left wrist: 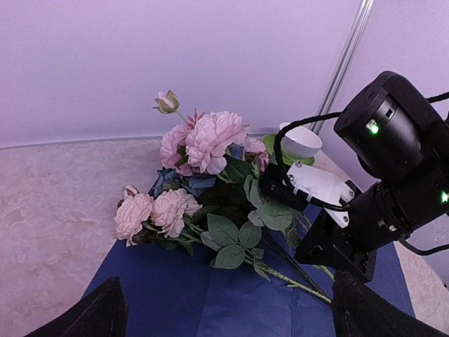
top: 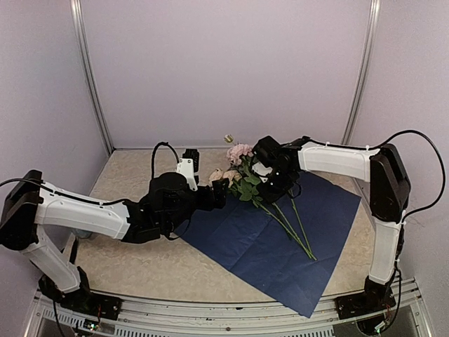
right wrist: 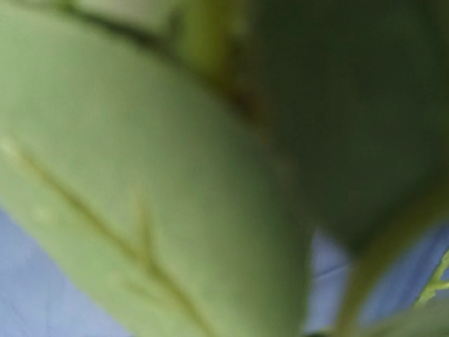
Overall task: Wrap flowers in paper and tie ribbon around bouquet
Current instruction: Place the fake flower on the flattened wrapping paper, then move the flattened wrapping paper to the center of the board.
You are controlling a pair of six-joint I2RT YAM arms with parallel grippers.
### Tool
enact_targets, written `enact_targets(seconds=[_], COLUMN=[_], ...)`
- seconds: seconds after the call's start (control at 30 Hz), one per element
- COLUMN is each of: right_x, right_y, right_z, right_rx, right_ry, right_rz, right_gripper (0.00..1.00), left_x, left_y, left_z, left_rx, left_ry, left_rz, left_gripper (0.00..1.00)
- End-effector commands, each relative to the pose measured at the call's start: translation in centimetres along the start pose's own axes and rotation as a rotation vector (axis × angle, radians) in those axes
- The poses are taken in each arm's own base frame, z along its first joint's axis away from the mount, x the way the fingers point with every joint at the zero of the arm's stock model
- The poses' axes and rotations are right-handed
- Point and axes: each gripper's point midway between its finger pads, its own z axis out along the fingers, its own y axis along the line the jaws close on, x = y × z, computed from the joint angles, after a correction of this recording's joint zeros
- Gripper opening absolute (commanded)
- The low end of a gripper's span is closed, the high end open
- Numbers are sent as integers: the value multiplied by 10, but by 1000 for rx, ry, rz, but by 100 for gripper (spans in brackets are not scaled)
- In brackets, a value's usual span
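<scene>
The paper [top: 252,260] is matt dark blue and faintly creased. The flowers [left wrist: 210,140] have soft, cloth-like petals and matt, veined leaves [right wrist: 140,210]. The table [top: 123,175] looks smooth, marbled beige. The arm shells [top: 77,210] are glossy white plastic, and the far corner posts [top: 90,77] are brushed metal.

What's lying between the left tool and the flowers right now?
Only a bare stretch of dark blue paper lies between the open left tool and the flowers. The left wrist view shows it.

The left arm [top: 77,210] and right arm [top: 337,160] have white shells, black joints and looping black cables [top: 164,143].
</scene>
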Motion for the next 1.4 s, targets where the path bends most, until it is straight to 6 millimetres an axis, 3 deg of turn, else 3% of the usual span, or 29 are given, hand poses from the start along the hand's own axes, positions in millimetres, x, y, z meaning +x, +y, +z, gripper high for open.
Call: enact_targets(seconds=[0.0, 0.27, 0.4, 0.47, 0.67, 0.83, 0.9, 0.97, 1.17, 1.27, 1.37], right_x=[-18, -15, -18, -17, -15, -10, -5, 9, 56, 77, 94], right_y=[-2, -33, -30, -28, -24, -24, -39, -64, -177, -217, -245], right_z=[-6, 10, 11, 9, -22, -52, -58, -50, -5, 11, 23], right_rx=[-24, 85, 56, 41, -58, -246, -255, -220, -63, 68, 153], right_ry=[-56, -36, -51, -54, -130, -231, -253, -237, -190, -147, -94], right_rz=[38, 100, 107, 108, 128, 155, 194, 259, 589, 669, 705], right_gripper=[0, 14, 43, 48, 63, 70, 71, 70, 66, 65, 66], left_x=[1, 6, 13, 18, 46, 97, 118, 136, 164, 179, 195], left_y=[5, 17, 23, 26, 37, 59, 78, 87, 91, 100, 114], left_z=[6, 8, 9, 9, 13, 32, 40, 42, 38, 37, 37], left_rx=[-32, -68, -85, -94, -133, -158, -202, -242, -262, -294, -339], left_ry=[14, 31, 45, 56, 142, 324, 416, 480, 556, 599, 650], left_rz=[16, 30, 10, 18, 54, 77, 75, 112, 190, 227, 268], left_gripper=[99, 99, 99, 99, 99, 97, 91, 86, 82, 82, 83])
